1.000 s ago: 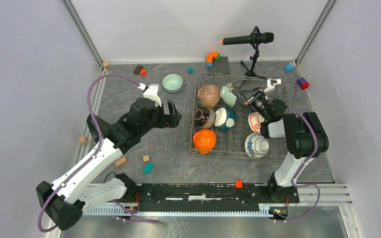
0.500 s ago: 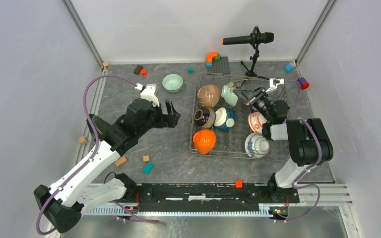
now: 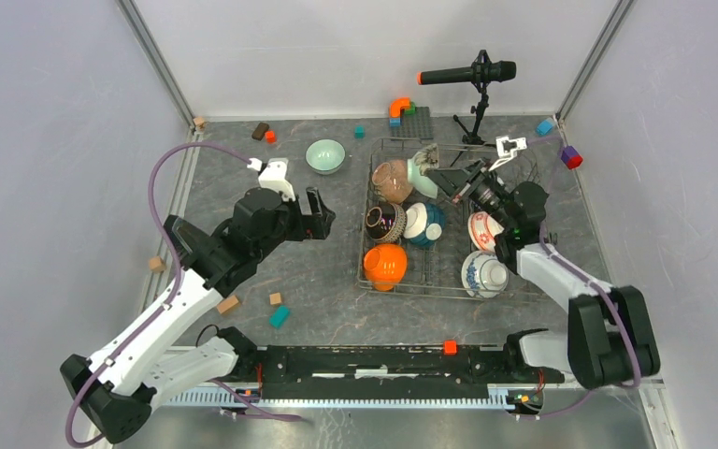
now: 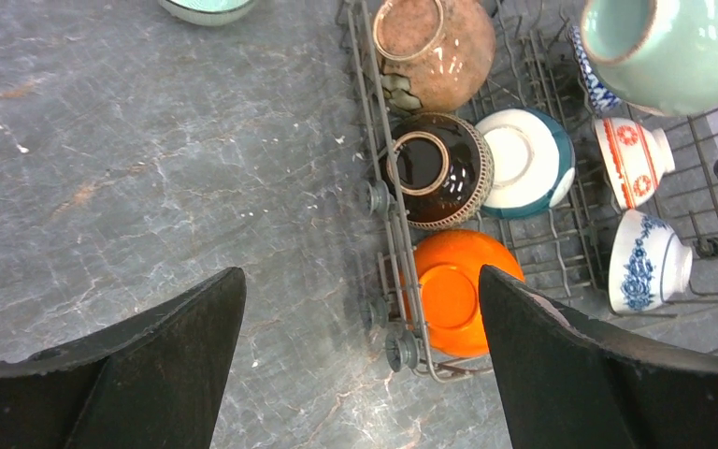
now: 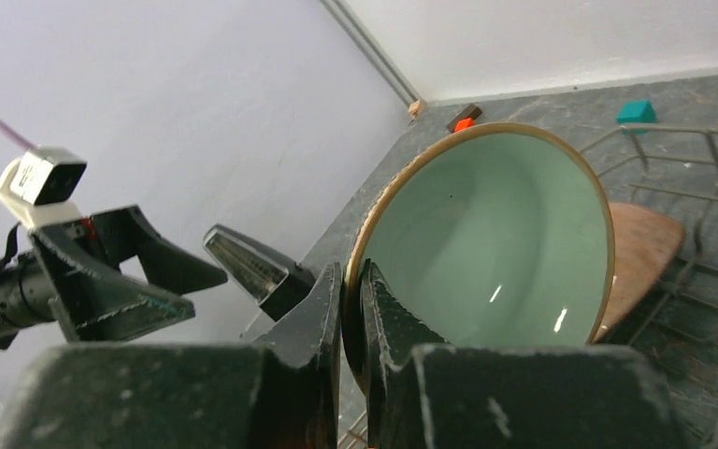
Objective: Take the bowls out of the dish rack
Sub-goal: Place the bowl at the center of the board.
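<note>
Arms are flanking the dish rack: left gripper is hovering wide open and empty at its 9 o'clock side, while the right arm is reaching toward 11 o'clock, right gripper pinching the pale green bowl by its rim above the rack's 12 o'clock edge.

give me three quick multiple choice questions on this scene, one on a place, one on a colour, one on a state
1. Where is the unloaded bowl?
A. on the table, left of the rack
B. on the building plate
C. beside the arm bases

2. What colour is the held bowl in the right gripper?
A. orange
B. pale green
C. dark striped

3. How is the left gripper?
A. open, empty
B. shut on a bowl
C. shut on a block

Answers: A, it sits on the table off the rack's far left corner; B, a pale green rim is pinched; A, its jaws stand wide with nothing between.
</note>
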Action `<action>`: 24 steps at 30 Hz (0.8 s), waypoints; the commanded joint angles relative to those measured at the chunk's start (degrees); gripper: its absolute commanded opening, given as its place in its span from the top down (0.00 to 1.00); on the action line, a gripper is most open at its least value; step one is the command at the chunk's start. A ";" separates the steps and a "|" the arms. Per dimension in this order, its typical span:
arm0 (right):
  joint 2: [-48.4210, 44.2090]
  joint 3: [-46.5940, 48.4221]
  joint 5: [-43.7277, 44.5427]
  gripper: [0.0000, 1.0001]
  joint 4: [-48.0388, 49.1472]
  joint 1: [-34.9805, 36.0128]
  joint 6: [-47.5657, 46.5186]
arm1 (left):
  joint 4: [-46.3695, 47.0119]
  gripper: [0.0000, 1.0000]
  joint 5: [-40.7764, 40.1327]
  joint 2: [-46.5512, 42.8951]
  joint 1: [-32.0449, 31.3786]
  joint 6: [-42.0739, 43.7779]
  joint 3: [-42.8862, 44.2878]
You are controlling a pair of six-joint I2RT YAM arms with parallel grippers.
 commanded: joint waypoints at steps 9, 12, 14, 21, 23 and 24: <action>-18.96 14.01 15.72 1.00 -39.76 20.64 -38.38 | 6.39 0.00 -13.44 -12.79 0.07 0.94 -3.54; -21.65 15.24 22.34 1.00 -47.33 27.96 -46.87 | 7.06 0.00 -15.02 -14.88 0.07 -1.78 -3.83; -23.70 14.72 27.20 1.00 -51.06 33.60 -51.28 | 6.65 0.00 -17.13 -16.03 0.07 -4.29 -2.63; -28.65 11.60 47.74 1.00 -59.20 49.40 -62.51 | 7.10 0.00 -14.92 -14.07 0.02 -5.23 2.60; -28.30 11.35 53.35 1.00 -60.26 53.21 -64.72 | 6.57 0.00 -9.21 -11.66 -0.04 -2.58 4.93; -27.96 11.16 56.33 1.00 -60.51 55.25 -66.04 | 6.08 0.00 -6.76 -10.58 -0.01 -1.97 5.73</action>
